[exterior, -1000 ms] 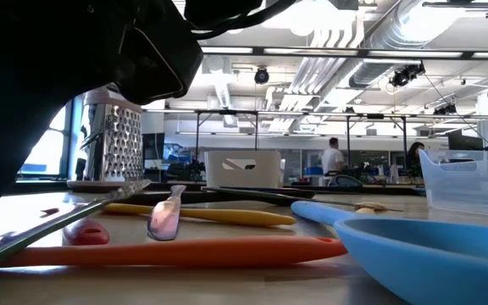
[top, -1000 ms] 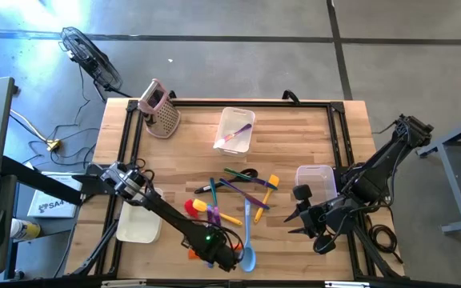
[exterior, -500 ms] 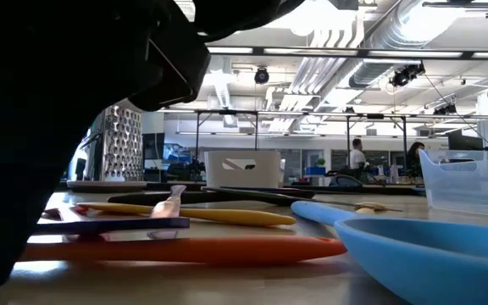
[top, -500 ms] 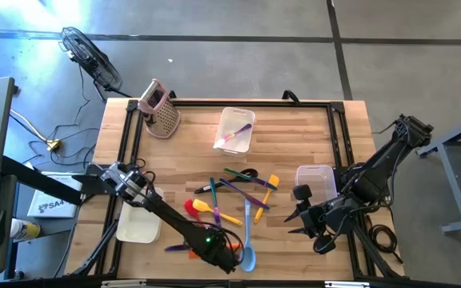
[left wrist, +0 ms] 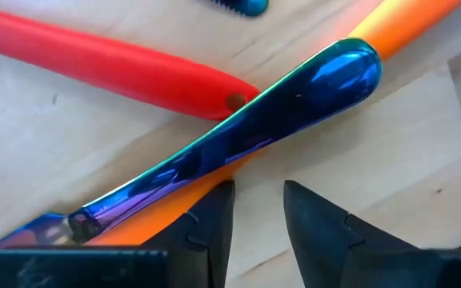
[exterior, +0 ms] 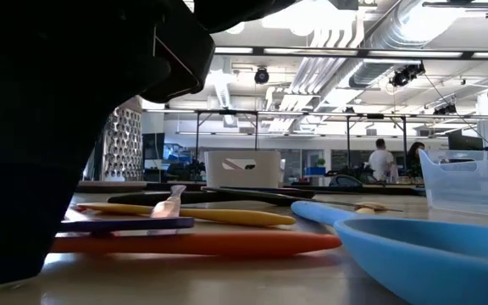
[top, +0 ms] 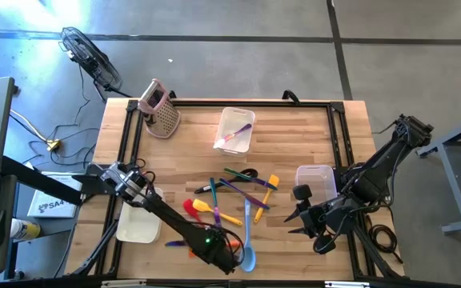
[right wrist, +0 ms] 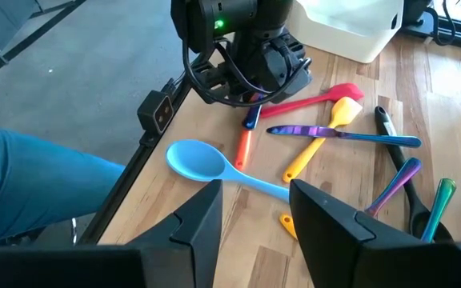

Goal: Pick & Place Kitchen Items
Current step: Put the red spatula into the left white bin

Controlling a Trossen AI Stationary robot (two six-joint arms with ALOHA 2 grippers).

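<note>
Several slim kitchen items lie mid-table: a red spatula, a yellow one, a blue ladle, and purple and green ones. Near the front edge, an iridescent purple-blue utensil lies flat, crossing an orange one and touching the red handle. My left gripper points down just over this crossing. It is open, with nothing between its fingers. My right gripper hangs open above the table's right part.
A white bin at the far middle holds a pink-purple utensil. A clear bin stands at the right and a white bin at the left. A pink grater stands at the far left corner. People move in the room behind.
The iridescent utensil stood tilted, one end raised at my left gripper. It has dropped flat onto the orange one, its free end toward the table's left. My left gripper has stayed in place, its wrist turning slightly.
</note>
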